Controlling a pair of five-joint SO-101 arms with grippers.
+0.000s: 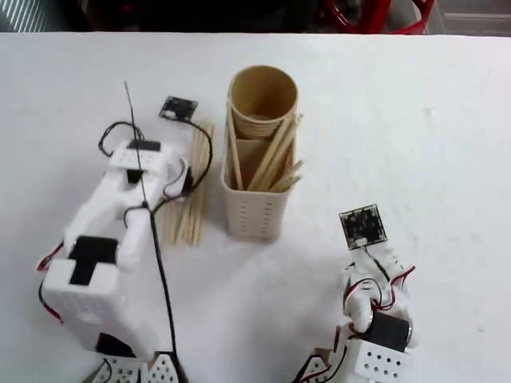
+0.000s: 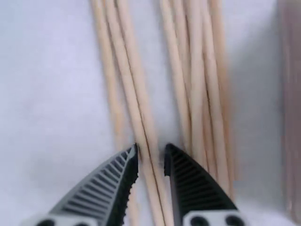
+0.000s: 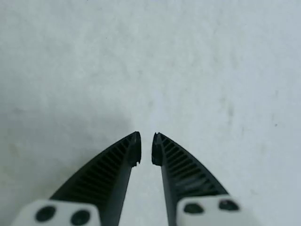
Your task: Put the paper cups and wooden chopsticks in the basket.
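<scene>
Paper cups [image 1: 262, 94] stood nested one in another, upright, in the far compartment of the basket [image 1: 255, 214]. Their rims were too close together to count them. In the near compartment, leaning chopsticks [image 1: 274, 158] rested with their upper ends over the rim on the side of the right arm. Their lower ends were hidden by the basket wall. The basket stood near the middle of the white worktop [image 1: 431, 120].

Just beside the basket, on the side of the left arm, loose chopsticks [image 1: 192, 209] lay flat on the worktop, about parallel to each other. The left arm [image 1: 112, 231] covered part of this bundle in the high view, so the number of sticks was not possible to tell. In the left wrist view the left end effector [image 2: 150, 153] was low over the bundle and open around two sticks [image 2: 136, 103], which passed between its dark ribbed jaws. Whether these two were lifted from the worktop, I could not tell. The other sticks lay on both sides of them, and their far ends were cut off by the edge of the view. A pale blurred surface [image 2: 290, 94] at the edge of this view was hard to make out.

The right arm [image 1: 375, 327] was folded at the arms' side of the worktop, well apart from the basket. The right end effector [image 3: 146, 149] pointed down at the worktop, released, with a narrow gap between its tips.
</scene>
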